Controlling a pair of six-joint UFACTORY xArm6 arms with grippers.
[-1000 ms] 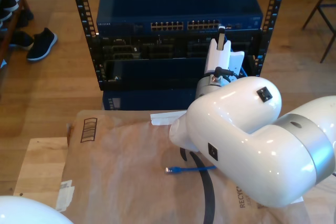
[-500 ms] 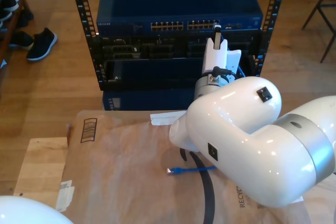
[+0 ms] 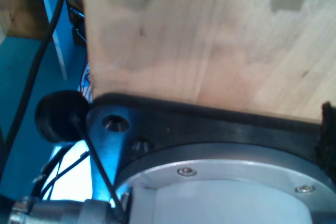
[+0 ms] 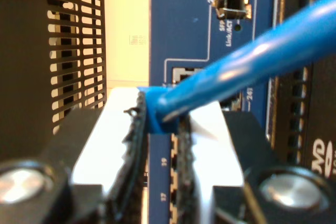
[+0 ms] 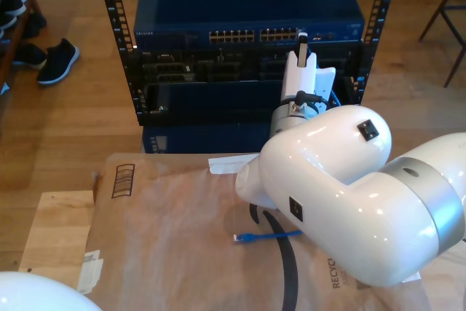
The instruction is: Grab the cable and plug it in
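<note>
Your second end effector [image 4: 163, 182] is clamped on the cable [image 4: 247, 61] just behind its plug, the glossy blue jacket pinched between two black, rough-edged pads [image 4: 134, 156]. The plug end itself sits hidden between them, so you cannot confirm how it is turned. From the grip, the cable's long axis runs back toward the camera and off to one side, thick and blurred with nearness.

Directly ahead of the jaws lies the switch [image 4: 210, 40], a flat blue metal face with a row of small rectangular ports; numerals 17 and 19 show between the pads. The coming move turns on this: the plug must travel straight forward along the gripper's axis into one port, and the second arm is the one placed to do it.

In the exterior view, the white end effector [image 5: 301, 43] reaches the rack's port row, while the cable's free end [image 5: 240, 237] lies on the brown paper covering the table [image 5: 65, 216].

Your first end effector is open.
</note>
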